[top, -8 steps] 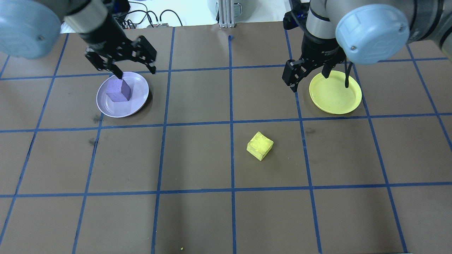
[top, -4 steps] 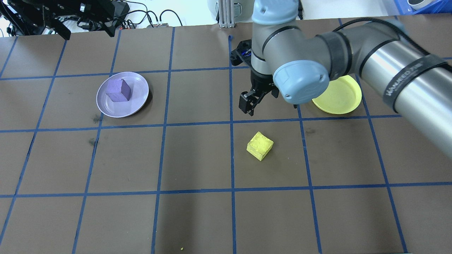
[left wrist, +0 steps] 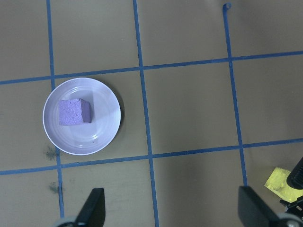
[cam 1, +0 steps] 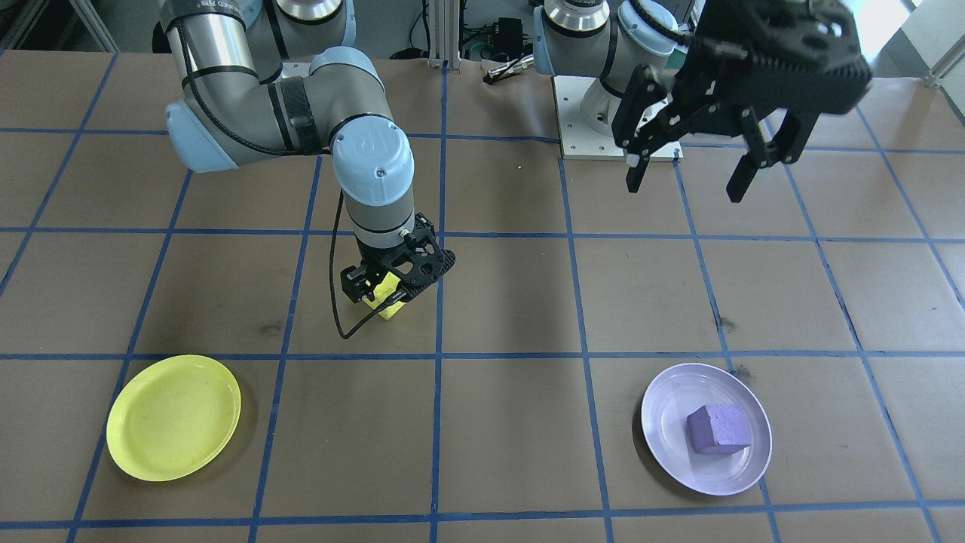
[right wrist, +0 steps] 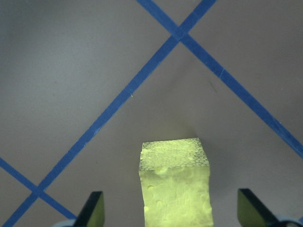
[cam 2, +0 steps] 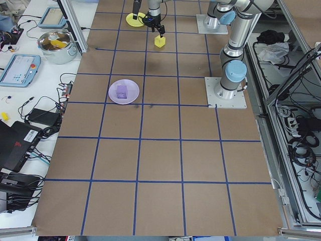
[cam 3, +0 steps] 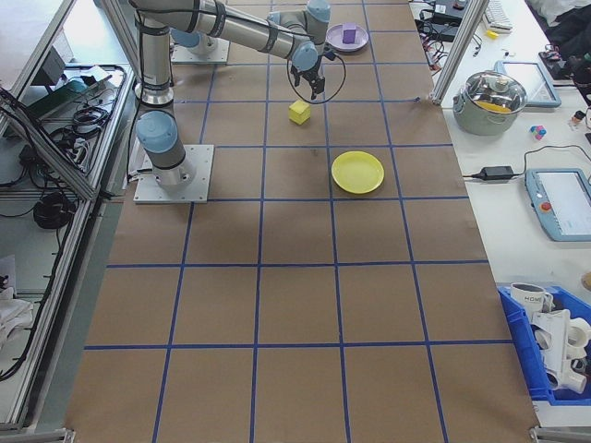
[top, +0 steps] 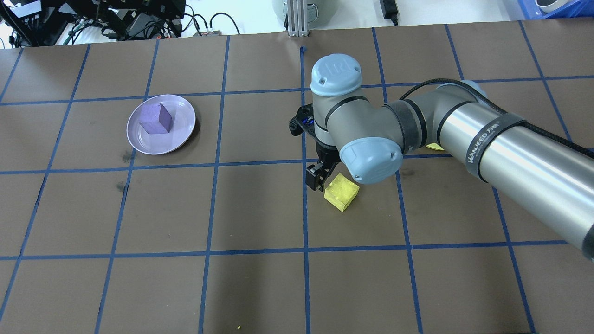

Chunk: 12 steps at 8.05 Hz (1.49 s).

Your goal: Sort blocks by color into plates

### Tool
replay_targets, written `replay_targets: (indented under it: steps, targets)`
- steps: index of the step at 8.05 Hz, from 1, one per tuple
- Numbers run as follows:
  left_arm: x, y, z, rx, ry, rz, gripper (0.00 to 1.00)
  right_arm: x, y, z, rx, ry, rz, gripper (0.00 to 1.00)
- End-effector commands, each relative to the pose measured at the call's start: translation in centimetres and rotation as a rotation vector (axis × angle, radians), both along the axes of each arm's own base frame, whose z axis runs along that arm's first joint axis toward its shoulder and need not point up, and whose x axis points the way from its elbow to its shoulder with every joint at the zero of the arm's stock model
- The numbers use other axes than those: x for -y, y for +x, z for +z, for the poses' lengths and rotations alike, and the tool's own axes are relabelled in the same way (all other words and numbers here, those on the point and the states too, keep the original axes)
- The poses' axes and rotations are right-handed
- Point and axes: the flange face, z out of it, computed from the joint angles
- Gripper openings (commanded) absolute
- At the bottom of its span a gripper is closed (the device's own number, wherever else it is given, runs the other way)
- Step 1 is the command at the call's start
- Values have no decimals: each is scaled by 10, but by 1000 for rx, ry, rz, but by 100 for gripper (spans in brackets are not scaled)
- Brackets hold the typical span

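Right end effector (right wrist: 170, 215) spread above yellow block (right wrist: 175, 182)

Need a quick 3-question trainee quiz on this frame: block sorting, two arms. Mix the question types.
1. True or false: the purple block already lies in the lavender plate.
2. Which gripper is open above the yellow block?
A. left gripper
B. right gripper
C. neither
3. Fill in: the yellow plate holds ____ blocks.

Key
1. True.
2. B. The right wrist view shows both fingers spread wide above the block, which rests on the table; the left gripper hangs open, high near the robot's base.
3. No (zero).
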Motion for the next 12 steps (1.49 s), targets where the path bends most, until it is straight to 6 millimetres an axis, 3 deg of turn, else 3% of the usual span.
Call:
replay_targets:
  steps: [1,2,3,5,7,9,12]
  targets:
    - [33,-2,-43,-54,68,-3,100,-21,-1,-25,-2,26,27,100]
    - [28,-10,-44,-70,73,-21,100,-21,-1,-28,-6,31,30,100]
    - [27,-11,-62,-73,107,-24,100,-20,0,-32,-7,37,46,100]
    - [4,-15,-53,-81,98,-15,100,-17,1,-35,-8,35,63,100]
    - [-5,-15,-73,-66,147,-31,100,-15,1,-40,-5,27,69,100]
    - [-13,1,-64,94,101,7,100,-12,2,-52,-16,26,70,100]
    - [-17,3,-57,103,89,16,100,-15,1,-61,-22,42,70,100]
